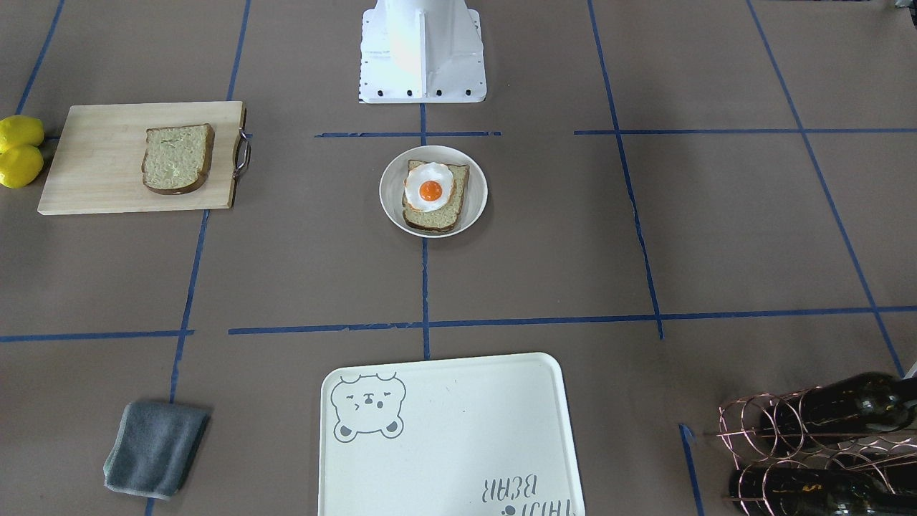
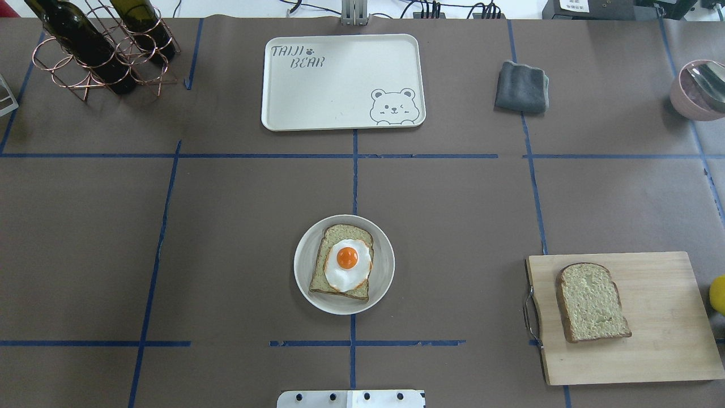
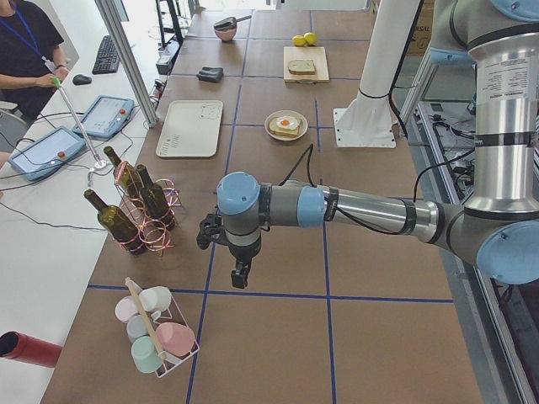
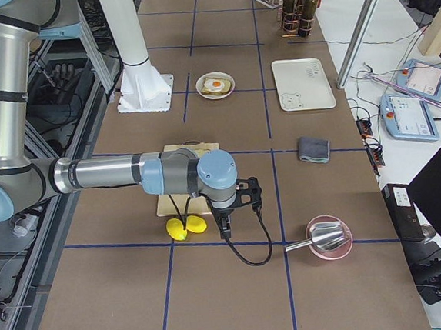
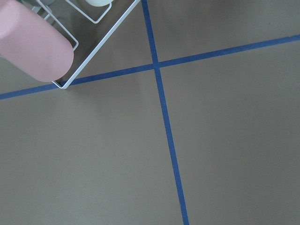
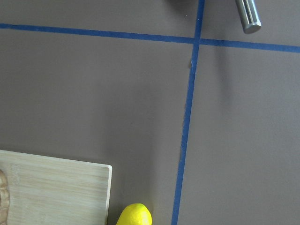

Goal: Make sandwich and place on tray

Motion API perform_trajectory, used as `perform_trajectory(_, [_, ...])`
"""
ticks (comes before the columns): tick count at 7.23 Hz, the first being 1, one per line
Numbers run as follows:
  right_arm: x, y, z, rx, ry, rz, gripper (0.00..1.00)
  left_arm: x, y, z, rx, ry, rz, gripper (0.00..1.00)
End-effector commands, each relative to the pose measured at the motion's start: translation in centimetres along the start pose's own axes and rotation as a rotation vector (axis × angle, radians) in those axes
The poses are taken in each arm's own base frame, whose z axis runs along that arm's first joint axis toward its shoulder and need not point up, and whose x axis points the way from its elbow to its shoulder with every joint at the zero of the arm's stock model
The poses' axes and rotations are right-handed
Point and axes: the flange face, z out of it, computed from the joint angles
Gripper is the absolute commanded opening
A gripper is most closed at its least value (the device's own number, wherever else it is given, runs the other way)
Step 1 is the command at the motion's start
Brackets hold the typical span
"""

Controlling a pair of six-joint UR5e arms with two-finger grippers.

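One bread slice (image 2: 331, 272) lies in a small round white dish (image 2: 303, 266) at the table's middle, with the fried egg (image 2: 347, 262) on top of it. The second bread slice (image 2: 592, 302) lies on a wooden cutting board (image 2: 662, 340). The cream bear tray (image 2: 340, 96) is empty at the far side. My left gripper (image 3: 240, 278) hangs over the table beside the cup rack, far from the food. My right gripper (image 4: 224, 228) hangs next to the lemons. Both show only in the side views, so I cannot tell whether they are open or shut.
A copper rack with wine bottles (image 2: 96, 45) stands far left. A grey cloth (image 2: 521, 88) lies right of the tray. A pink bowl with a metal ladle (image 2: 699, 88) and lemons (image 1: 20, 150) are at the right end. A wire rack of cups (image 3: 156, 328) is at the left end.
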Motion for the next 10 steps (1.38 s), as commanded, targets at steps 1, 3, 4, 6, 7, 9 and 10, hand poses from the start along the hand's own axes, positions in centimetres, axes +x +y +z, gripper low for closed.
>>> perform_trajectory(1, [-0.6,2.7,0.8,0.061,-0.026,-0.084,1.00,2.4,-0.5,-1.4,0.050,0.099,0.031,1.00])
perform_trajectory(3, [-3.4,2.1,3.2,0.011,-0.065,0.004,0.99,3.3,-0.9,-2.3,0.084,0.107,0.067,1.00])
perform_trajectory(4, [-6.3,1.4,4.4,0.017,-0.083,0.054,0.97,4.5,-1.0,-3.3,0.114,0.132,0.096,1.00])
perform_trajectory(6, [-12.3,2.8,7.8,0.028,-0.118,0.125,0.92,4.8,-1.1,-3.4,0.118,0.141,0.102,1.00])
perform_trajectory(7, [-15.8,2.9,9.7,-0.002,-0.091,0.156,0.90,4.8,-1.1,-3.5,0.127,0.139,0.108,1.00])
perform_trajectory(9, [-20.8,3.9,13.3,-0.015,-0.043,0.147,0.91,4.8,-1.3,-3.5,0.133,0.138,0.115,1.00])
perform_trajectory(10, [-22.8,4.6,14.6,-0.001,-0.061,0.180,0.91,4.8,-1.2,-3.4,0.132,0.138,0.114,1.00])
